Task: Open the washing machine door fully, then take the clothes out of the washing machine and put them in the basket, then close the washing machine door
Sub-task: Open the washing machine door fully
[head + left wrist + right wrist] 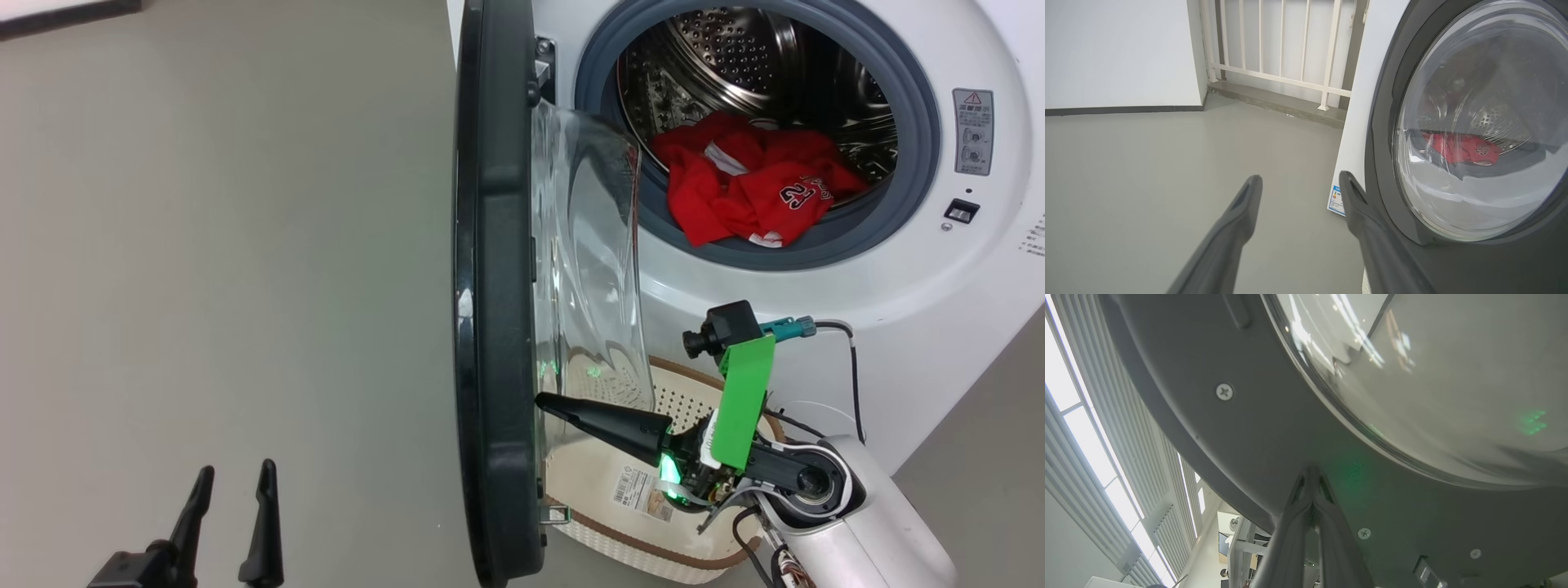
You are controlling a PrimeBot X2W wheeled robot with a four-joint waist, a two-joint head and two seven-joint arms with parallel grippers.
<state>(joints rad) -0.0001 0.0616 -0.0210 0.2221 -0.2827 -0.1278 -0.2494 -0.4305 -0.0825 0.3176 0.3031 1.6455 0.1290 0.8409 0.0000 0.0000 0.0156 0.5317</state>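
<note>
- Warning label (973,131) on the washing machine (816,278) front, right of the drum opening: red triangle on top, print too small to read.
- Blue sticker (1336,201) low on the machine's side; text unreadable.
- Clothes (751,188): red heap in the drum, front edge lapping onto the grey ring. One piece carries dark numerals, possibly "23".
- Basket (596,478) has a paper label (645,494) with a barcode on its bottom; text unreadable.
- My right gripper (545,402): fingers clenched together, nothing between them. In the right wrist view the tips touch the dark inner rim of the door (490,286), just beside the glass bowl.
- My left gripper (233,482): fingers spread, released, grasping nothing, over the grey floor (229,245) on the door's outer side.
- Door stands swung out, edge-on to the head camera, between my two grippers.
- Basket sits on the floor against the machine, below the door's glass bowl and under my right arm.
- White railing (1282,49) behind the machine.
</note>
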